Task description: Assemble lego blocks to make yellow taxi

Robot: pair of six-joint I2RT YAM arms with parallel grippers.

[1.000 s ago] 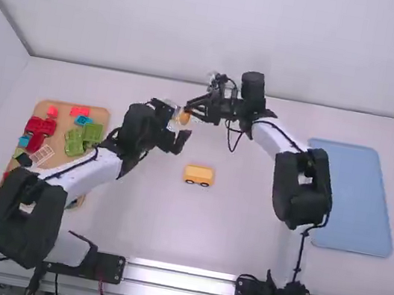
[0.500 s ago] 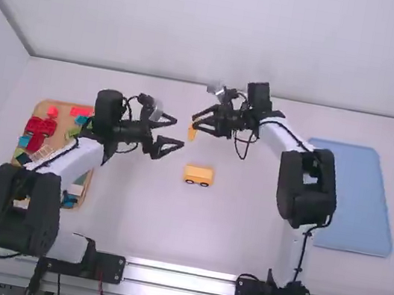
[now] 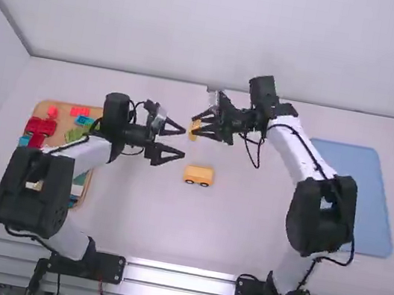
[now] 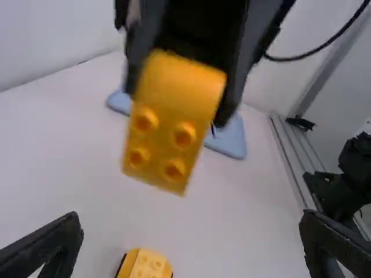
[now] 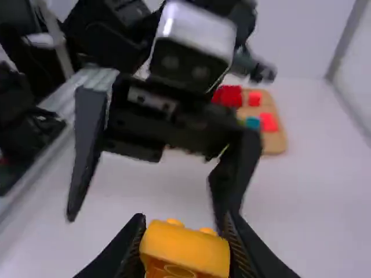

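Beyond the wheeled body (image 3: 199, 172), the yellow block (image 4: 171, 130) is clamped by the right gripper (image 5: 185, 246); the left gripper (image 3: 184, 142), fingers apart, is now drawn back, so stacking may follow.

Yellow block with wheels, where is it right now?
In the high view, the wheeled yellow block stands on the white table near the middle, nearer the camera than the yellow brick in the jaws of the right arm.
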